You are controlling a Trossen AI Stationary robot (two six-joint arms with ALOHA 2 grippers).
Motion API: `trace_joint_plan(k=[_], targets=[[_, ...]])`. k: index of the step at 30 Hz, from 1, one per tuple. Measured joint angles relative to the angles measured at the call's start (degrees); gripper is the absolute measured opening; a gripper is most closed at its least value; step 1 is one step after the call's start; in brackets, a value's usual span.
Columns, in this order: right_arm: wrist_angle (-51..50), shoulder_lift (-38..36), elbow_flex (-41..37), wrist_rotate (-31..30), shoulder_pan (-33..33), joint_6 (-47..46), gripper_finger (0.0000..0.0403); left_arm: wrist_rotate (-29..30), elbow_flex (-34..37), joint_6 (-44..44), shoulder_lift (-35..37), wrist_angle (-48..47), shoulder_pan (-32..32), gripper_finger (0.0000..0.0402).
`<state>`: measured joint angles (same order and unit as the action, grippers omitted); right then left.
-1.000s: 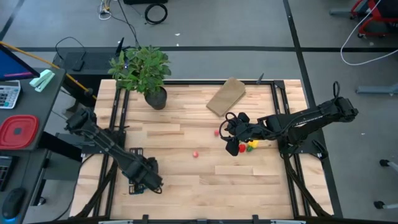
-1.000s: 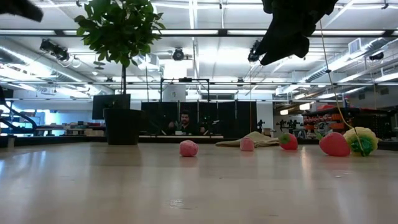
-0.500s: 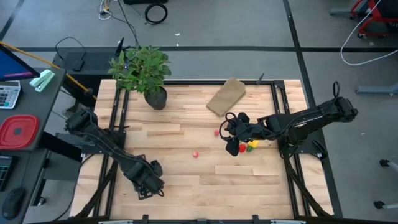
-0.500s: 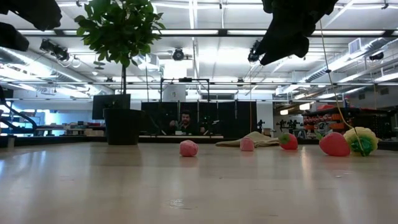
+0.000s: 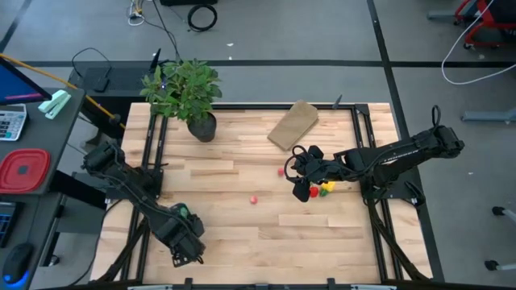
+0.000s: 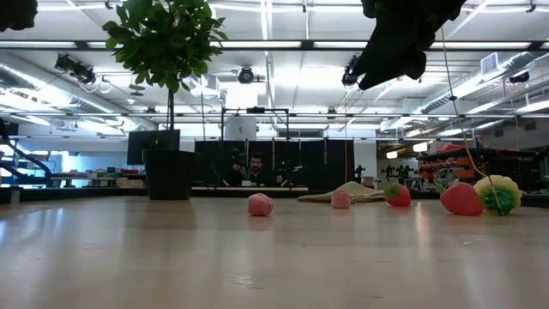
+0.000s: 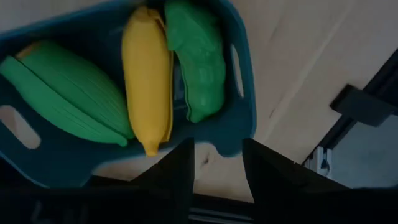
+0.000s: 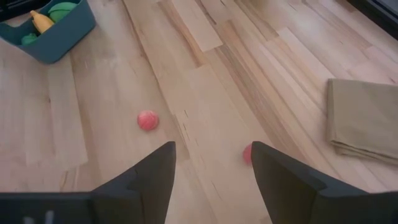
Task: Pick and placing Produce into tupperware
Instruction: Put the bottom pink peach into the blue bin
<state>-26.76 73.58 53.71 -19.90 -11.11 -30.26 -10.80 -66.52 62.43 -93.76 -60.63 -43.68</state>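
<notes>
The blue tub (image 7: 239, 118) holds a yellow banana (image 7: 148, 81) and green pieces (image 7: 194, 59); it also shows in the right wrist view as the tub (image 8: 53, 34), resting on its base on the wood. My left gripper (image 7: 217, 168) is open just above the tub's short end rim and hides the tub in the high view (image 5: 184, 246). Loose on the table are a red ball (image 5: 252, 199), a pink piece (image 5: 282, 171) and a red and yellow cluster (image 5: 318, 190). My right gripper (image 5: 295, 173) is open and hovers beside that cluster.
A tan flat block (image 5: 293, 125) lies toward the far edge, and a potted plant (image 5: 201, 127) stands at the far left. Black rails (image 5: 153, 161) run along both table sides. A red square container (image 5: 22, 171) sits off the table. A person (image 6: 255, 167) sits in the room behind.
My left gripper has moved toward the table's near edge and slightly left, and it has come down a little. My right arm has kept still, and the loose produce has not moved.
</notes>
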Motion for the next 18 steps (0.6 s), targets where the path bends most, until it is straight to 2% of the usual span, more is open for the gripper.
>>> trace_joint_plan(k=[4, 8, 13, 18], targets=[[0.00, 0.00, 0.00, 0.00, 0.00, -0.02, 0.0220, 0.66, 0.00, -0.96, 0.00, -1.55, 0.36, 0.0136], [0.02, 0.00, 0.00, 0.00, -0.01, -0.14, 0.0220, 2.62, 0.00, -4.94, 0.00, -1.95, 1.42, 0.0147], [0.79, 0.00, 0.00, -0.01, 0.00, -0.09, 0.0220, 8.43, 0.00, -15.18, 0.00, 0.36, 5.75, 0.0174], [1.54, 0.00, 0.00, -0.02, 0.01, -0.04, 0.0220, 13.06, 0.00, -27.83, -0.02, 7.21, 13.35, 0.0194]])
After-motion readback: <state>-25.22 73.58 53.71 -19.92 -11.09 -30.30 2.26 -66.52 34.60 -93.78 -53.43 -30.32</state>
